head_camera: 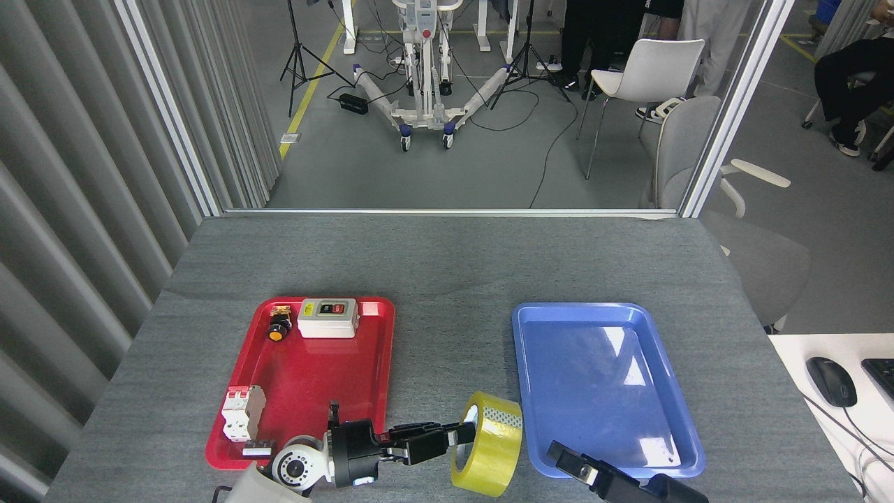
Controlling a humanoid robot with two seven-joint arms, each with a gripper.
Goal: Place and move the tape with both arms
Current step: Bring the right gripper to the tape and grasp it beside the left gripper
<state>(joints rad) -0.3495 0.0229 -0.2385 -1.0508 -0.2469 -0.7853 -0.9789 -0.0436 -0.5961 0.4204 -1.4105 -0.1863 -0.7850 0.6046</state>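
Left hand [466,434] pinches the tape [487,453] through its core wall; roll is held on edge above the grey bench [447,265], in the gap between the red tray [363,381] and blue tray [681,433]. Right hand [567,463] low at the blue tray's near edge; spread or pressed together: cannot tell

A grey, felt-like table [447,265] carries everything here. Directly on it lie two trays, well apart — a red tray [241,412] toward the left front and a blue tray [525,391] toward the right front. Between them, near the front edge, the tape [496,454] is held on edge above the bare grey surface — just beside the blue tray's near left corner. The far half of the table shows only its grey cover.
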